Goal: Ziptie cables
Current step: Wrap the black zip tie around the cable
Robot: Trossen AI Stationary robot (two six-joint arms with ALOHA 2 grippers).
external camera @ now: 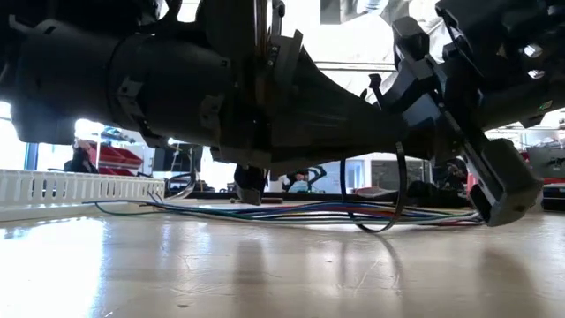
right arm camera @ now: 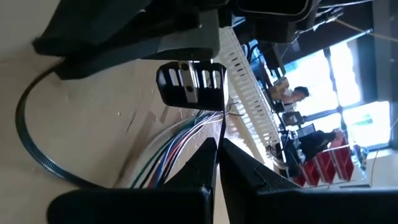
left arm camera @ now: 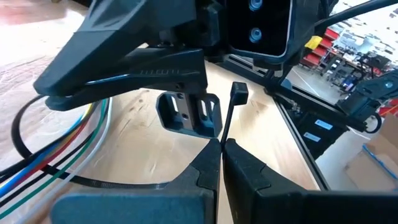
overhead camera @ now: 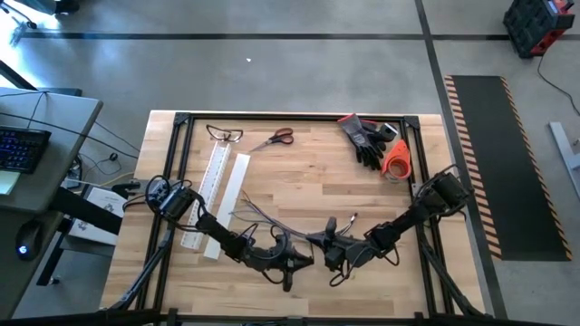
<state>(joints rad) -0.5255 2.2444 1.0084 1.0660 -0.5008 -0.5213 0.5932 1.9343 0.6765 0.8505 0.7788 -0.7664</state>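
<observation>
Near the bench's front edge, both grippers' jaws clamped a zip tie. It looped the cables, ready for cinching.

Both dark six-joint arms are stretched low over the front middle of the table, angled inward from either side until their wrists nearly meet. The left gripper is held close above the surface with its two dark fingers pressed together. The right gripper faces it, fingers likewise closed.
</observation>
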